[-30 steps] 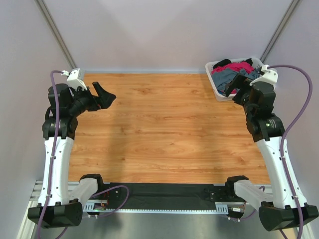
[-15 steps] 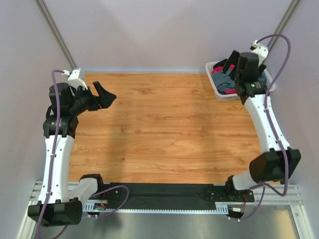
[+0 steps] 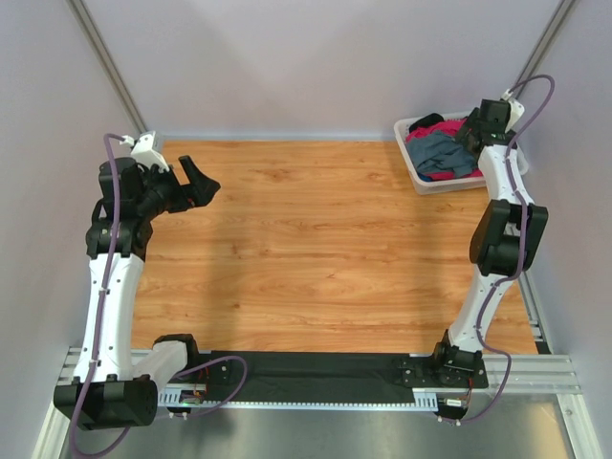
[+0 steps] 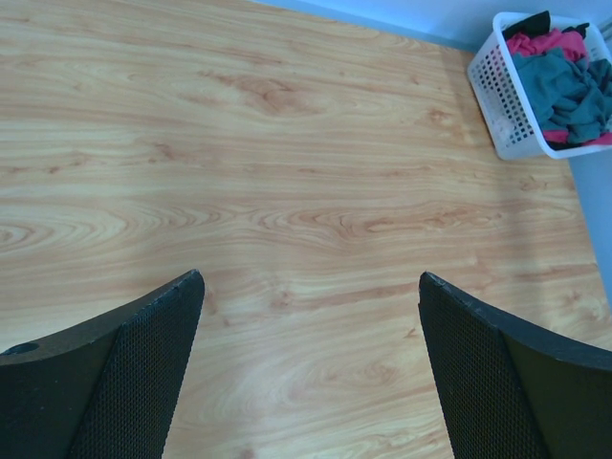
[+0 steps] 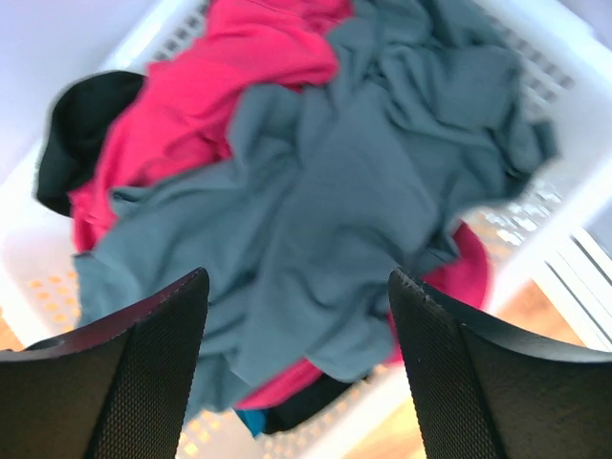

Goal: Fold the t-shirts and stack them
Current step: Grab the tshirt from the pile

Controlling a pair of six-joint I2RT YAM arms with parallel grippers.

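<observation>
T-shirts [image 3: 442, 153] lie crumpled together in a white slatted basket [image 3: 422, 182] that stands at the far right corner of the wooden counter [image 3: 316, 239]. In the right wrist view the slate blue-grey shirt [image 5: 363, 220] is on top and covers most of the heap in loose folds. The magenta-pink shirt [image 5: 220, 76] shows from under it at the upper left and again at the lower right. The black shirt [image 5: 86, 124] is bunched against the basket's left wall, touching the pink one.

From above, the right arm [image 3: 502, 229] reaches along the counter's right edge, its wrist over the far right side of the basket. The right pincer [image 5: 296, 282] points down at the blue-grey shirt with its jaws spread, and no cloth is pinched between them. The two black fingers [image 5: 143, 363] frame the grey cloth. Whether their tips touch it I cannot tell.

The left pincer [image 3: 196, 177] hangs above the far left part of the counter, well apart from the basket, and points towards the right. Its jaws are spread wide and hold nothing. In the left wrist view only bare wood grain shows between its fingers [image 4: 124, 382], with the basket and its shirts in the upper right corner.
</observation>
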